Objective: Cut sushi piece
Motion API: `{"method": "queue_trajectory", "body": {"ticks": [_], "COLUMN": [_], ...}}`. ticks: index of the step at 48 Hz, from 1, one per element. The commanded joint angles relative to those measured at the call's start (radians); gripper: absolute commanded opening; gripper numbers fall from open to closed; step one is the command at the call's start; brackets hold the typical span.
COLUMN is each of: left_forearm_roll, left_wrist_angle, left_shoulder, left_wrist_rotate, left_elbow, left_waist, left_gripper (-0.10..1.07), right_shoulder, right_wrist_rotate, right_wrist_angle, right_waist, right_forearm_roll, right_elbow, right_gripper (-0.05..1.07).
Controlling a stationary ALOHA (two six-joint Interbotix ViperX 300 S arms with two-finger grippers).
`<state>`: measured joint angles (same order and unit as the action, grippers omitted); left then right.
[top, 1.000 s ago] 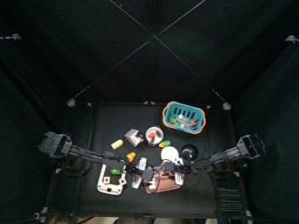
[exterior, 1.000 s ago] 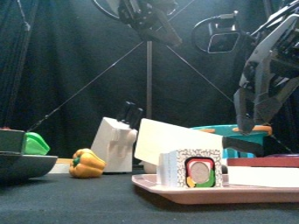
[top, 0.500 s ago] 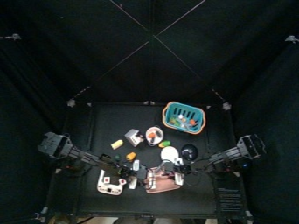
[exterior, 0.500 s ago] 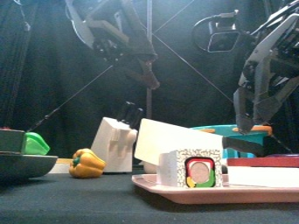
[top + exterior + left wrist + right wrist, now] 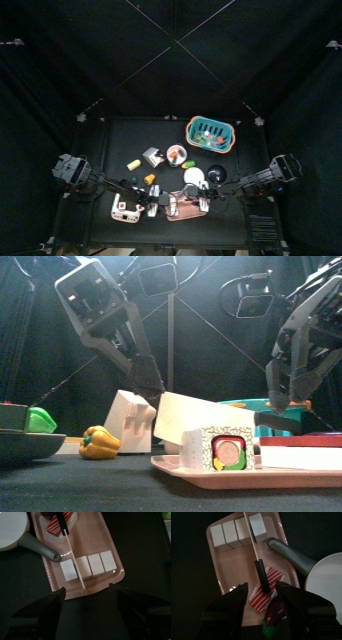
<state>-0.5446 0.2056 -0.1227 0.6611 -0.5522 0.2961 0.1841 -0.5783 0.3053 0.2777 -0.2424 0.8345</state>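
We hold our left gripper (image 5: 87,594) wide open above the pink tray (image 5: 100,579), framing the sushi pieces (image 5: 87,566); right gripper (image 5: 264,592) grasps nothing, knife (image 5: 258,562) untouched

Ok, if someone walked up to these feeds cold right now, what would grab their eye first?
Probably the pink tray at the table's front edge, with its row of white sushi pieces and a knife lying along it. In the front view the cut sushi piece stands on end, showing its filling. Above it hang the left gripper and right gripper, both open and holding nothing.
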Motion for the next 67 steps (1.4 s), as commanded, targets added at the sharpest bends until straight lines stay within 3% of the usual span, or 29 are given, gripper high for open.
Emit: {"method": "queue_trajectory", "body": {"ticks": [1, 22, 39, 58, 67], "left_forearm_roll": [0.002, 0.114, 0.17, 0.17, 0.17], "left_wrist_angle": [0.015, -0.063, -0.052, -0.072, -0.08], "left_shoulder": [0.0, 0.006, -0.011, -0.011, -0.018], "left_wrist_rotate": [0.003, 0.005, 0.005, 0.005, 0.003], "left_elbow": [0.034, 0.003, 0.003, -0.002, 0.002], "left_waist": [-0.003, -0.025, -0.041, -0.046, -0.046], "left_gripper": [1.01, 1.01, 1.0, 0.74, 0.73], "right_shoulder": [0.006, -0.003, -0.003, -0.008, -0.025], "right_wrist_rotate": [-0.002, -0.002, -0.003, -0.002, -0.002], "right_wrist_angle": [-0.012, -0.029, -0.035, -0.051, -0.051], "right_waist": [-0.002, -0.003, -0.005, -0.012, -0.023], "right_forearm_roll": [-0.006, -0.021, -0.021, -0.023, -0.031], "right_elbow": [-0.021, -0.021, -0.015, -0.008, -0.012], "right_gripper": [0.83, 0.83, 0.83, 0.83, 0.83]}}
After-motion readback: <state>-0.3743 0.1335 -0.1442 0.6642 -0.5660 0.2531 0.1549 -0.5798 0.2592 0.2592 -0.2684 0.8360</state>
